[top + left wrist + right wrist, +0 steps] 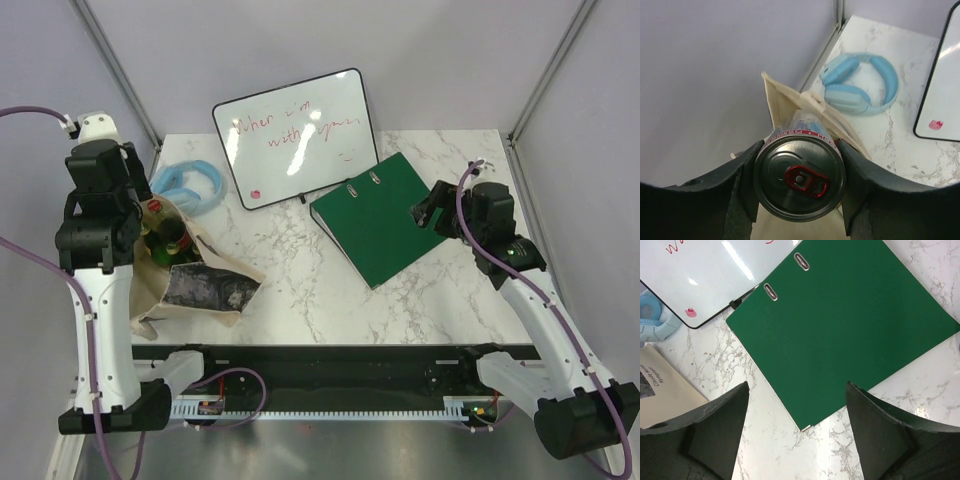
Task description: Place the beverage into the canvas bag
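Note:
The beverage is a can (799, 179) with a dark lid and a red pull tab. My left gripper (799, 150) is shut on it, one finger on each side. Right below the can stands the beige canvas bag (782, 105) (148, 215), and the can's lower end is still above its open top. From above, the can (157, 207) and left gripper are over the bag (205, 285) at the table's left edge; the dark print faces front. My right gripper (797, 390) hangs open and empty over the table's right half (425, 212).
Green bottles (170, 240) stand inside the bag. Blue headphones (190, 185) lie just behind it. A whiteboard (295, 135) leans at the back centre, and a green binder (385, 215) lies flat under the right gripper. A metal post (839, 15) marks the table's left rear corner.

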Robot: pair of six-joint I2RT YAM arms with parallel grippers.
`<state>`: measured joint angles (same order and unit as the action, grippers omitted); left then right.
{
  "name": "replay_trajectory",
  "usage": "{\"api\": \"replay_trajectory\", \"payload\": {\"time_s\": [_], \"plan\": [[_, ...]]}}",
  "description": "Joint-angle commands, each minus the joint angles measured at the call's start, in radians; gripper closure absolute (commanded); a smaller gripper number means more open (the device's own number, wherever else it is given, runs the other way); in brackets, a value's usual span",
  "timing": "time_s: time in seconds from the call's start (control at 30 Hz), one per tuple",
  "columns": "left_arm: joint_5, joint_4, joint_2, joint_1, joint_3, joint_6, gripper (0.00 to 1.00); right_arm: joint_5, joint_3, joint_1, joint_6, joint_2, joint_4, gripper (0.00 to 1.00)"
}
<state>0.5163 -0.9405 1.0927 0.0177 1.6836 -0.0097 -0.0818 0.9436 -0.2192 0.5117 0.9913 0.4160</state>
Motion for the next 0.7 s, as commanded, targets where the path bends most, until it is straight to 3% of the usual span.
{"api": "replay_trajectory", "payload": {"time_s": [0.0,0.17,0.33,0.67], "plan": [[-0.108,0.169,-0.022,0.123,-0.104,-0.104,0.98,0.011,-0.014,-0.005,-0.021,-0.026,-0.034,0.15],[-0.079,0.245,-0.053,0.151,-0.197,-0.092,0.98,0.020,-0.025,-0.005,-0.036,-0.022,-0.036,0.14],[-0.099,0.468,-0.088,0.157,-0.357,-0.052,0.98,0.016,-0.020,-0.005,-0.039,-0.008,-0.037,0.15],[-0.116,0.554,0.004,0.202,-0.394,-0.098,0.98,-0.003,-0.014,-0.005,-0.027,-0.008,-0.059,0.14]]}}
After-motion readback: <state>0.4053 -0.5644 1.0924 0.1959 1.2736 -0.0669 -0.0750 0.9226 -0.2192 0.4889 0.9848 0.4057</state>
